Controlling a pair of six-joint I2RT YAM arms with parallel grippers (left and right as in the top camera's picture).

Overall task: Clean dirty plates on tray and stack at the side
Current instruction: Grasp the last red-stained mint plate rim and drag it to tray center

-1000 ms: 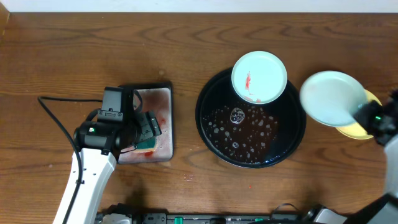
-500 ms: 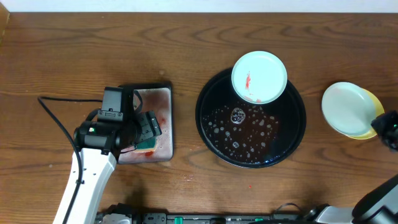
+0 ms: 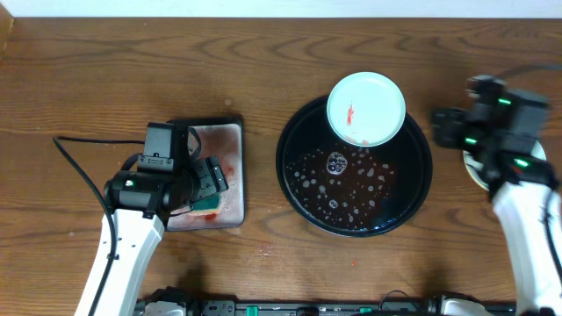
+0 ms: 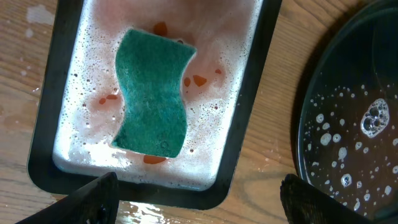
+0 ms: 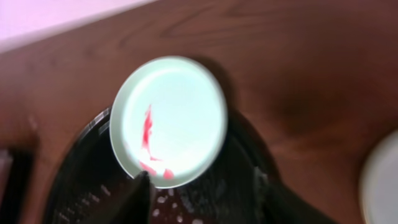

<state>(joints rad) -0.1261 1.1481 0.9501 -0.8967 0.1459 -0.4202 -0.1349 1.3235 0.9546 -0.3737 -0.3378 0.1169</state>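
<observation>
A mint-white dirty plate (image 3: 366, 108) with red smears rests on the far rim of the round black tray (image 3: 290, 189), whose floor holds soapy water. My right gripper (image 3: 442, 128) hovers just right of the tray, open and empty. In the right wrist view the plate (image 5: 168, 121) lies ahead of the open gripper (image 5: 202, 202). Only a pale sliver of a plate (image 3: 471, 167) shows under my right arm on the wood at the right. My left gripper (image 3: 211, 180) is open over the teal sponge (image 4: 152, 93).
A small rectangular black tray (image 3: 235, 132) with pinkish foam holds the sponge at the left. A black cable (image 3: 75, 167) loops left of the left arm. Bare wood tabletop (image 3: 263, 70) lies behind and between the trays.
My right gripper let go of the mint plate on top of the yellow one at the right, opened, and swung left toward the tray, now covering that stack. The left arm has not moved.
</observation>
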